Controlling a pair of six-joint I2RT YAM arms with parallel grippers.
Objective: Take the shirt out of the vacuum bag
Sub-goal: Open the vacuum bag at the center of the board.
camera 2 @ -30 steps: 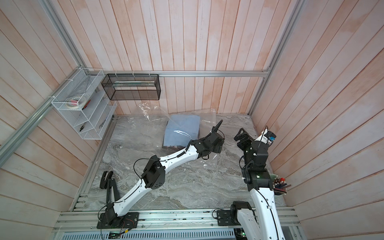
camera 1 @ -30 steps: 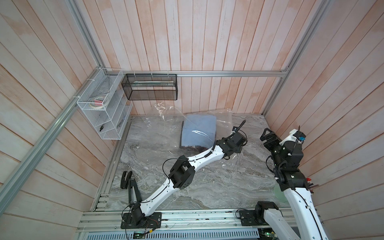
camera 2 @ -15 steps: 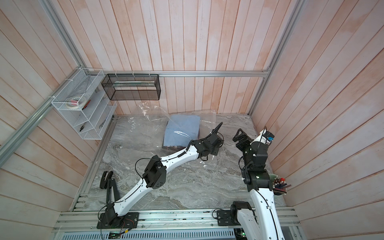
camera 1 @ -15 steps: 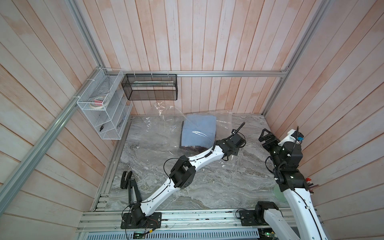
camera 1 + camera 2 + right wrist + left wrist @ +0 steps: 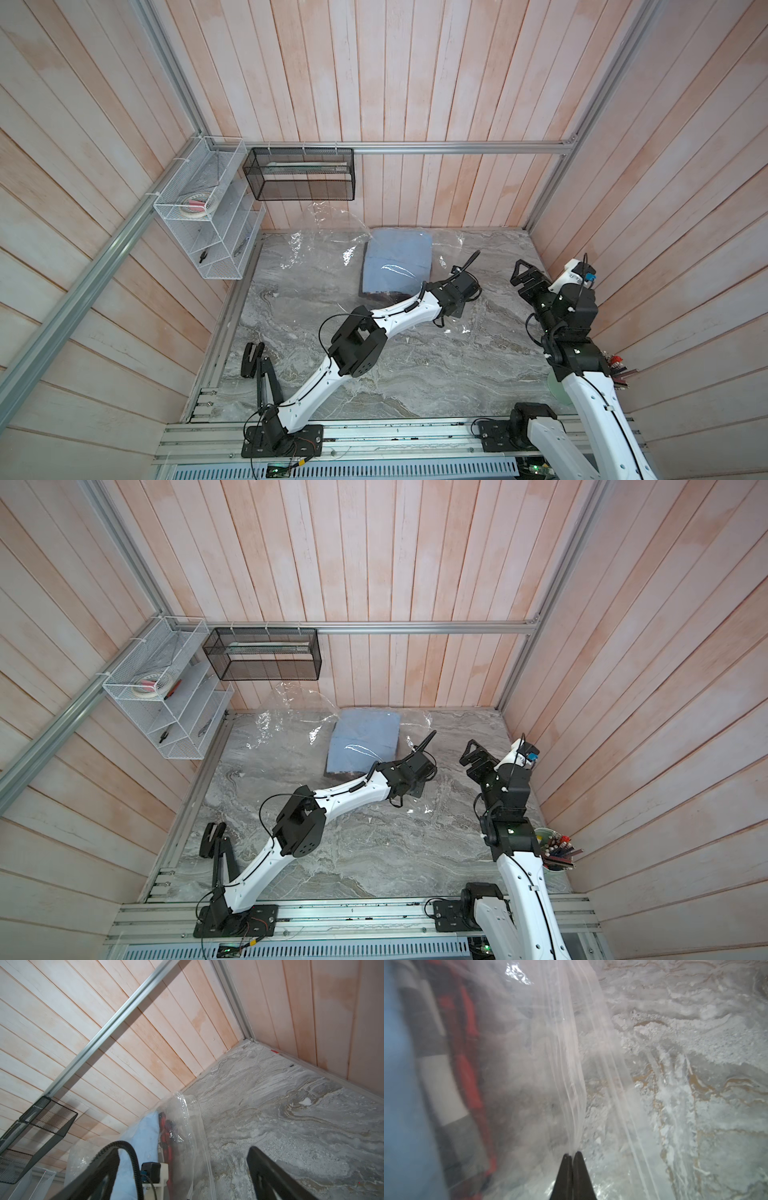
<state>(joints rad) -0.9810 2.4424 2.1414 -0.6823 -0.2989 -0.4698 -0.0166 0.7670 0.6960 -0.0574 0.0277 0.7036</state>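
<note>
Rack (image 5: 208, 232) of white wire on the left wall, tape roll (image 5: 195, 205) on its upper shelf; any label there is too small to read. Black mesh basket (image 5: 299, 174) hangs on the back wall beside it. Vacuum bag (image 5: 320, 249) lies along the far edge of the marble table (image 5: 415, 374), its far left corner curling up the wall under the basket. Shirt (image 5: 397, 259), blue and folded, sits inside the bag by the back wall, with red-and-dark checked fabric (image 5: 467, 1059) under it. Left gripper (image 5: 572, 1154) is pinched closed on a fold of bag film just right of the shirt. Right gripper (image 5: 527, 275) hangs above the table near the right wall, jaws wide apart, holding nothing. Pencil cup (image 5: 557, 850) stands at the near right.
</note>
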